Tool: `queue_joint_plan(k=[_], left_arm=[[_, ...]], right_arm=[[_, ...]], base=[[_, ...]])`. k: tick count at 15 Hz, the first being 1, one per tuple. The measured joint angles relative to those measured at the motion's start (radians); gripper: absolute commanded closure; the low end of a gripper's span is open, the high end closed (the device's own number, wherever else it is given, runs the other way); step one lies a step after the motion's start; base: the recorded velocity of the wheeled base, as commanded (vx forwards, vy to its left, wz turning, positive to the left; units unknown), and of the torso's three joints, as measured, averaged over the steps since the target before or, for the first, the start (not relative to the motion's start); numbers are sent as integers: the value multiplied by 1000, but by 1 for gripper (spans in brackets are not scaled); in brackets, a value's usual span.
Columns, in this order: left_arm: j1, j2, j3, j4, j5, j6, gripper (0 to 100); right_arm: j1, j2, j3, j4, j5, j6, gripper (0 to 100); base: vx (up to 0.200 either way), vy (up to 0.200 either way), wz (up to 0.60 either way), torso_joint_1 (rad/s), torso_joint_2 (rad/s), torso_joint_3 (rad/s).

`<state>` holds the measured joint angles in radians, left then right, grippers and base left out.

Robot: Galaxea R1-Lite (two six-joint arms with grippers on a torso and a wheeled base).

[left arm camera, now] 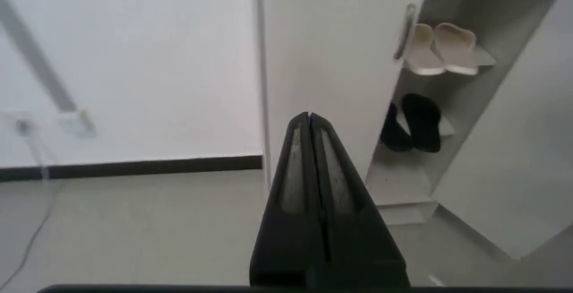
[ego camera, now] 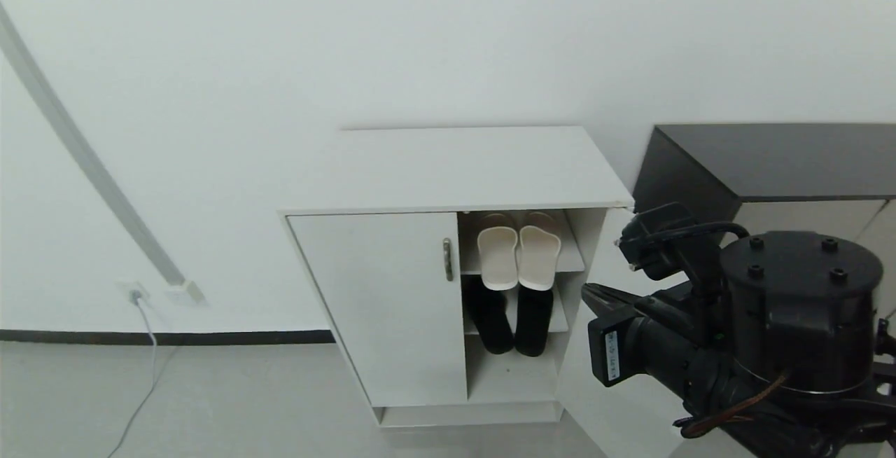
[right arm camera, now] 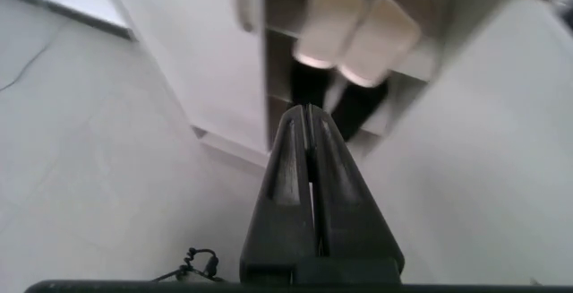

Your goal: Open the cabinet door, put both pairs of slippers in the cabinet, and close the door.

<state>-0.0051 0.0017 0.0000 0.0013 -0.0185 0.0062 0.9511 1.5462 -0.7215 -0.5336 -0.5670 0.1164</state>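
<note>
Cabinet with 2 white slippers, 2 black slippers

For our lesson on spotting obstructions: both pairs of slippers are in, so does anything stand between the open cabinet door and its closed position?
Possibly. The white slippers and black slippers overhang their shelf edges towards the open door; whether they reach past the front of the cabinet cannot be told.

hidden | black slippers toe ends | behind white slippers
</note>
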Motion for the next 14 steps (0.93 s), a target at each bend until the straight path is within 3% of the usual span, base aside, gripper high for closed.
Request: queue_joint_plan(k=[4, 8, 12, 14], left_arm=[[1, 0, 0, -1, 0, 0, 100], [3, 0, 0, -1, 0, 0, 100], [3, 0, 0, -1, 0, -1, 100], [0, 0, 0, -1, 0, -1, 100]], right_arm=[[0, 0, 2, 1, 0, 0, 100], [-29, 0, -3, -3, 6, 0, 100], [-78, 1, -18, -13, 34, 1, 100], [-93, 4, -32, -14, 34, 0, 100]], base=[[0, 0, -600, 4, 1, 1], [0, 0, 0, 0, 0, 0], [-200, 0, 0, 5, 5, 0], [0, 0, 0, 0, 0, 0]])
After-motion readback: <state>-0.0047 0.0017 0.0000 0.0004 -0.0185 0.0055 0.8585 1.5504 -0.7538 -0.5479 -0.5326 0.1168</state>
